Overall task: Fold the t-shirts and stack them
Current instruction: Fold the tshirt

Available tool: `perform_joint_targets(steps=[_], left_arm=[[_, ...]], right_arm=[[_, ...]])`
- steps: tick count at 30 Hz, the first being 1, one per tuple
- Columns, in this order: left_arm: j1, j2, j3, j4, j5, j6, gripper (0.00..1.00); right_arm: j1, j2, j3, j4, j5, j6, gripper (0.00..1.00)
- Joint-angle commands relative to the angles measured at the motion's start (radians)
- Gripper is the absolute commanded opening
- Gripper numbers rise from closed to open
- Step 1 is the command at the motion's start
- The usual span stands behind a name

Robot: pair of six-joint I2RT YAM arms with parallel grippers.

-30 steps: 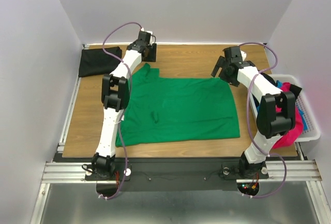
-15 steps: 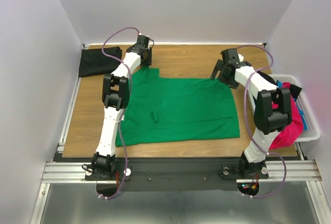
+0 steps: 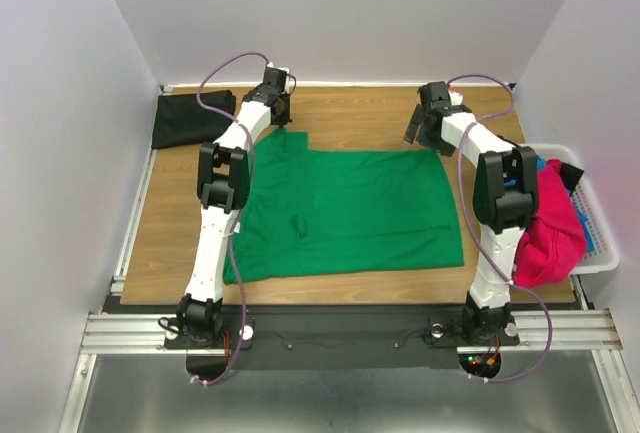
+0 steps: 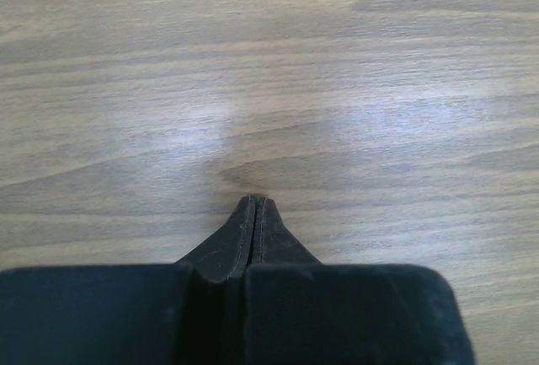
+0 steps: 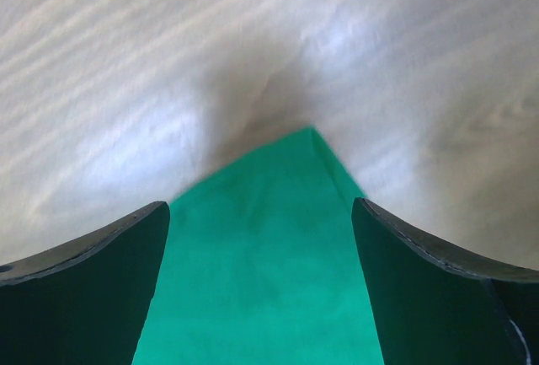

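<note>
A bright green t-shirt lies spread flat on the wooden table. My left gripper is just beyond the shirt's far left sleeve, shut. In the left wrist view its fingertips are pressed together over bare wood with no cloth showing between them. My right gripper stands open over the shirt's far right corner. In the right wrist view that green corner lies between the spread fingers. A folded black t-shirt rests at the far left corner.
A white plastic basket stands off the table's right edge, holding a magenta t-shirt with blue and black cloth behind it. The right arm's upper link leans over the basket. White walls close in the back and sides.
The left gripper has shut. The right gripper has moved farther back, over the green shirt's far right corner, still open.
</note>
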State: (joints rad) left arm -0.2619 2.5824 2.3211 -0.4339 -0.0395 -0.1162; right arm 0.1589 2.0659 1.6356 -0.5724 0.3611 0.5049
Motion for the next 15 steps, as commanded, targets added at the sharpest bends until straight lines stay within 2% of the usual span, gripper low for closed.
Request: perform_joint_targets(steps=[1, 7, 13, 15], left_arm=[[-0.002, -0.047, -0.023, 0.035, 0.062, 0.009, 0.0], [-0.002, -0.099, -0.083, 0.069, 0.073, 0.02, 0.0], [-0.002, -0.14, -0.14, 0.098, 0.107, 0.026, 0.0], [-0.002, -0.143, -0.147, 0.103, 0.116, 0.027, 0.0]], right_arm=[[-0.033, 0.057, 0.087, 0.014, 0.048, -0.022, 0.92], [-0.042, 0.103, 0.098, 0.017, 0.041, -0.022, 0.86], [-0.045, 0.146, 0.093, 0.025, 0.024, -0.034, 0.63], [-0.045, 0.149, 0.087, 0.035, 0.027, -0.043, 0.47]])
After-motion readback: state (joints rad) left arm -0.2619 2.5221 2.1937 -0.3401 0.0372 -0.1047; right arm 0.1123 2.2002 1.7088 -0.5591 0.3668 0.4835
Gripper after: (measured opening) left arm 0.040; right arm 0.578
